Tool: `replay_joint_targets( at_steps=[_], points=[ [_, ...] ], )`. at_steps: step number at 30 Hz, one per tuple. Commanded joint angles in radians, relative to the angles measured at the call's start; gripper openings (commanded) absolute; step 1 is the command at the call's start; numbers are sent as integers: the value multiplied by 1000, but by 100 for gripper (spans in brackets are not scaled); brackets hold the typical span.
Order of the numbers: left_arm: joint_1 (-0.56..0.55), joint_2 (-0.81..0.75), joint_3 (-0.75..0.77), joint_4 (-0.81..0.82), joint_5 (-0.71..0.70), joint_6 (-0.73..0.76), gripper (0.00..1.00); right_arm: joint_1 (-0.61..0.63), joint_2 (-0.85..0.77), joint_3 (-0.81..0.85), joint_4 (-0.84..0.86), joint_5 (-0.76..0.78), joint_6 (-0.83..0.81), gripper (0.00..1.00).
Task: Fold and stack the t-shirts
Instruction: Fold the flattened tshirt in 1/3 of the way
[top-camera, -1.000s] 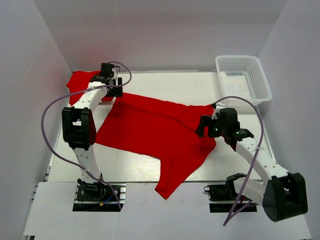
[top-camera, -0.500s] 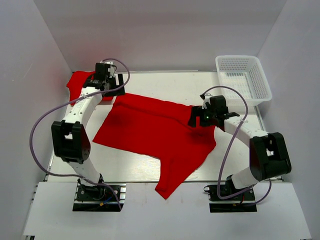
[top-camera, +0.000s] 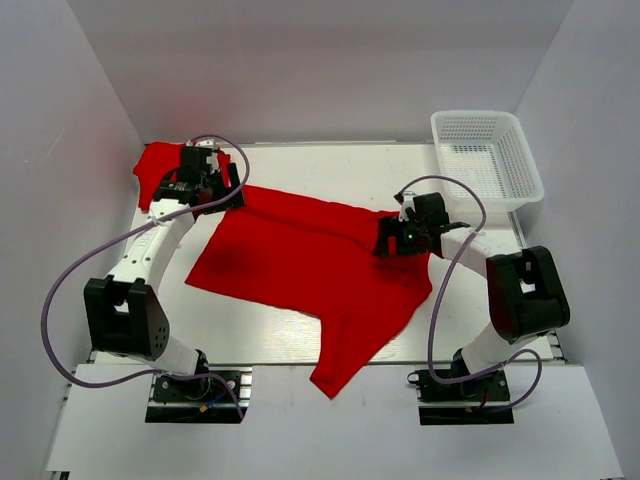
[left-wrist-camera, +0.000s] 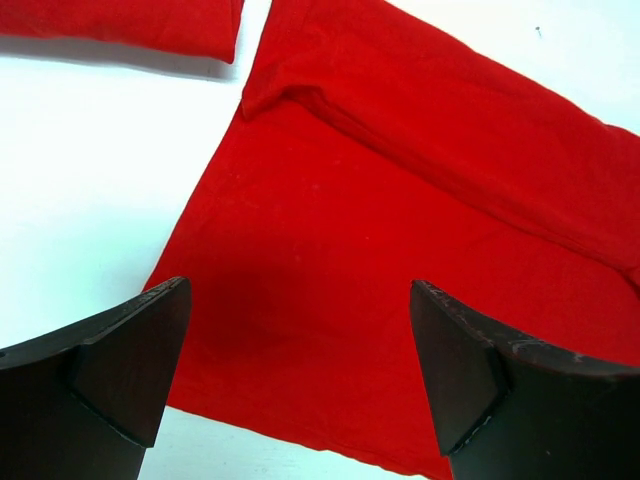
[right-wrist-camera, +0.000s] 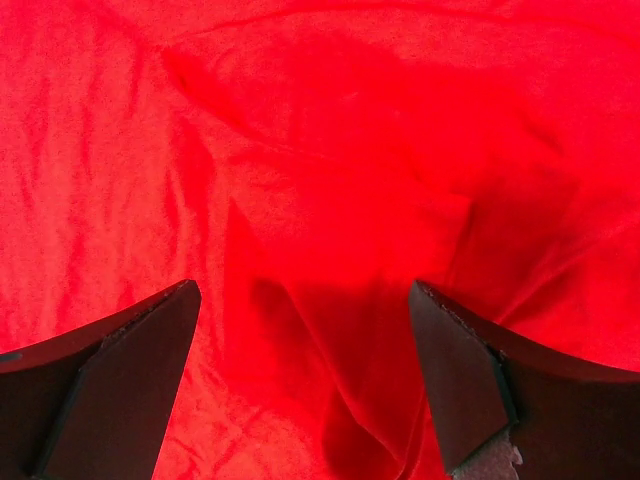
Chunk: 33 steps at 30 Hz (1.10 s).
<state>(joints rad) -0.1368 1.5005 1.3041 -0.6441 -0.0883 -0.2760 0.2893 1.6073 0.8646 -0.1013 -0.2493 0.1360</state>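
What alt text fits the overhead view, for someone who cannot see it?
A red t-shirt lies spread on a white table, with the left end effector and right end effector each over a far corner. A second red t-shirt lies far left, a white mesh basket far right.

spread t-shirt (top-camera: 310, 262): centre | second t-shirt (top-camera: 158, 166): far-left | basket (top-camera: 487, 160): far-right

No readable text or labels anywhere
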Motion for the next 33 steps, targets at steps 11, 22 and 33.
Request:
replay_joint_targets(
  at_steps=[11, 22, 33],
  points=[
    [-1, -77, -3, -2, -13, -22, 100, 13, -83, -99, -43, -252, -39, 90],
    [-1, -4, 15, 18, -10, -22, 100, 8, -199, -21, -84, 67, 22, 90],
    [-1, 145, 43, 170, 153, 37, 100, 2, -179, 42, -123, 133, 65, 90]
  ],
)
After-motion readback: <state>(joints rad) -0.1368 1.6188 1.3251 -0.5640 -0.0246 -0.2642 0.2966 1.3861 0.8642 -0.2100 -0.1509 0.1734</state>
